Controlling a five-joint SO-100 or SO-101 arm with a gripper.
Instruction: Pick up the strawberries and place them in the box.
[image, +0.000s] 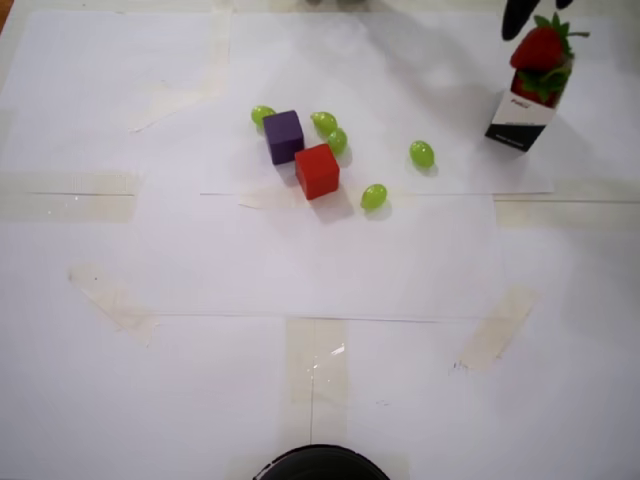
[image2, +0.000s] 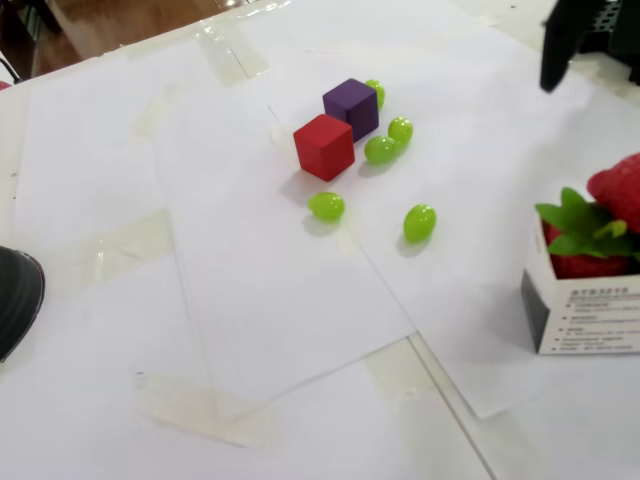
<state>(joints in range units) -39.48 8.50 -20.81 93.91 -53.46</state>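
Observation:
The box stands at the far right in the overhead view, black-sided with a white label. Strawberries are piled in it: one red strawberry pokes out on top, its green leaves up. In the fixed view the box holds the top strawberry and a second strawberry below green leaves. My gripper hangs just above and behind the box, cut off by the frame edge, open with nothing between its fingers. One black finger shows in the fixed view.
A red cube and a purple cube sit near the middle, with several green grapes scattered around them. Taped white paper covers the table. A dark round object is at the near edge.

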